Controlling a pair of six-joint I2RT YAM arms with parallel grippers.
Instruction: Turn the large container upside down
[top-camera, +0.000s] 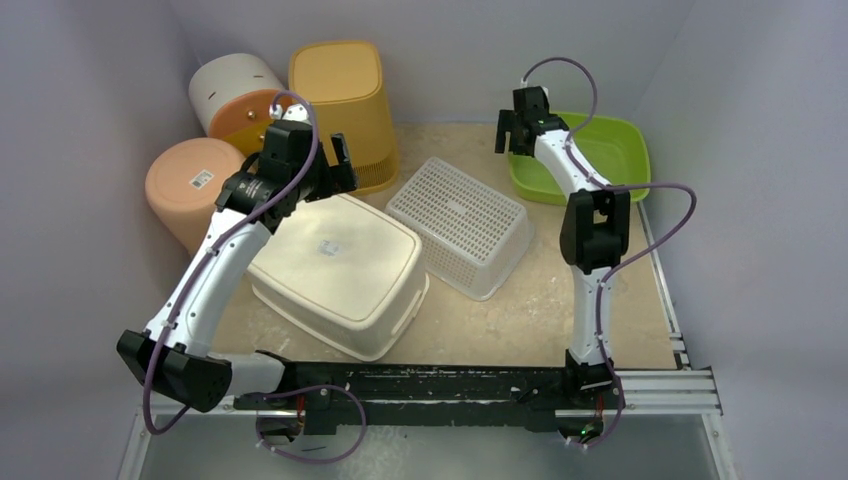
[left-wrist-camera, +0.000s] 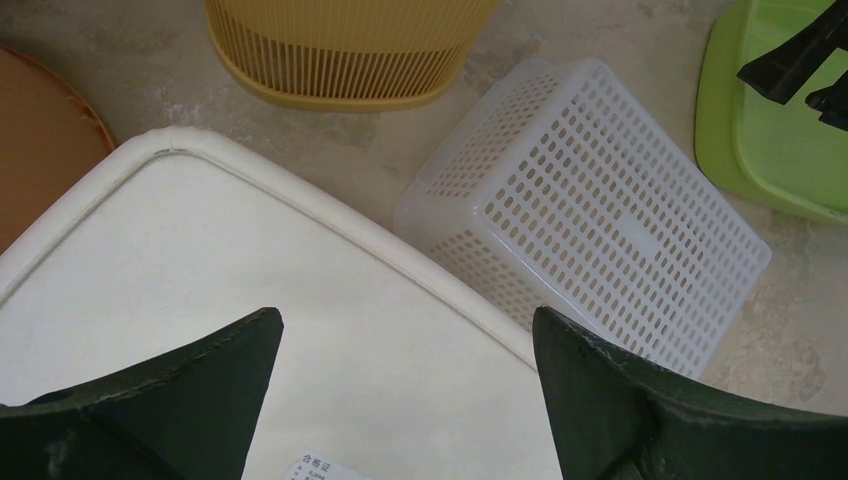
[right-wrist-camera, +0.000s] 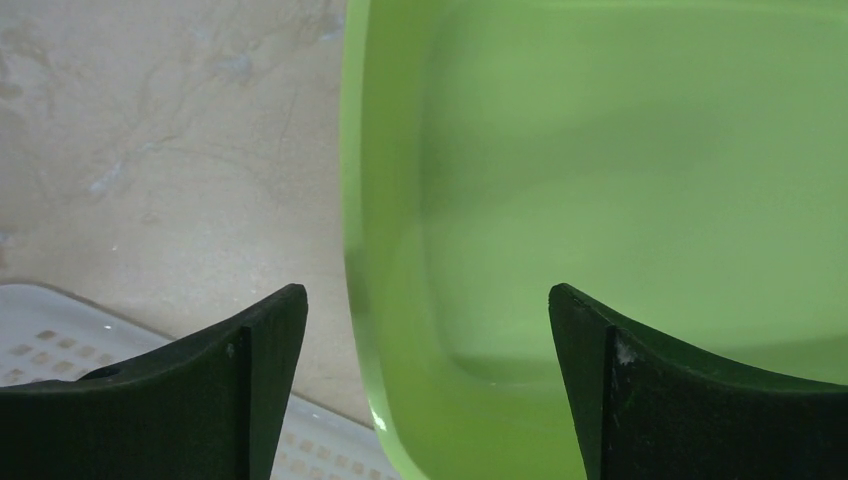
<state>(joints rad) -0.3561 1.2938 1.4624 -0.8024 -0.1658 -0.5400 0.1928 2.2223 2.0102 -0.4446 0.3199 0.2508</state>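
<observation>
A cream tub lies left of centre on the table, its smooth base with a small label facing up. My left gripper (top-camera: 338, 165) hovers over its far edge, open and holding nothing. In the left wrist view the cream base (left-wrist-camera: 250, 300) fills the space under my left gripper (left-wrist-camera: 405, 315). My right gripper (top-camera: 515, 135) hangs at the back right, open, straddling the left rim of the large container, a green basin (right-wrist-camera: 620, 180). Nothing is between the fingers of my right gripper (right-wrist-camera: 427, 290).
A white perforated basket (top-camera: 460, 225) lies upside down right beside the tub. A tall yellow-orange bin (top-camera: 345, 100) stands behind it. A peach round bin (top-camera: 190, 185) and a white-and-orange cylinder (top-camera: 235, 95) crowd the back left. The green basin (top-camera: 590, 155) sits at the back right.
</observation>
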